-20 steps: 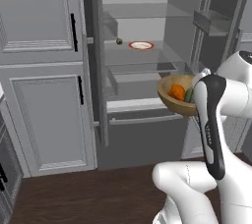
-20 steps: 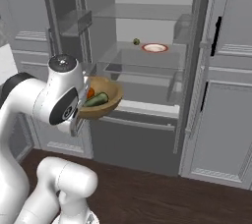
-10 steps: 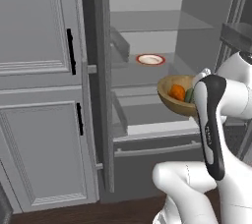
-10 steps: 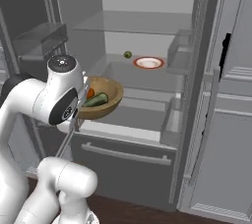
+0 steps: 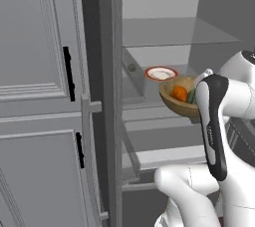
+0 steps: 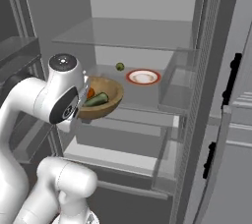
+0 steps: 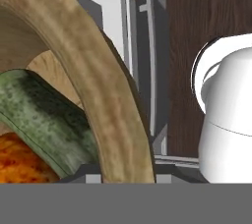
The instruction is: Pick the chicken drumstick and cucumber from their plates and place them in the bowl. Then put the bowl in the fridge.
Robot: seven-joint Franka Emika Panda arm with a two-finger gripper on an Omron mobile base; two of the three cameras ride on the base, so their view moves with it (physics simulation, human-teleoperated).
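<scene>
Wooden bowl (image 6: 101, 104) clamped at its rim by the closed end effector (image 7: 120, 176), cucumber (image 6: 96, 100) and drumstick (image 5: 178, 93) inside, near the fridge (image 6: 147, 51) shelf; best kept level, eased inward.

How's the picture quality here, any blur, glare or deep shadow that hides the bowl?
Left base view: soft, flat light, the bowl readable. Right base view: the cucumber clear, the fridge evenly grey, no glare. Hand view: the rim looms close and slightly blurred.
</scene>
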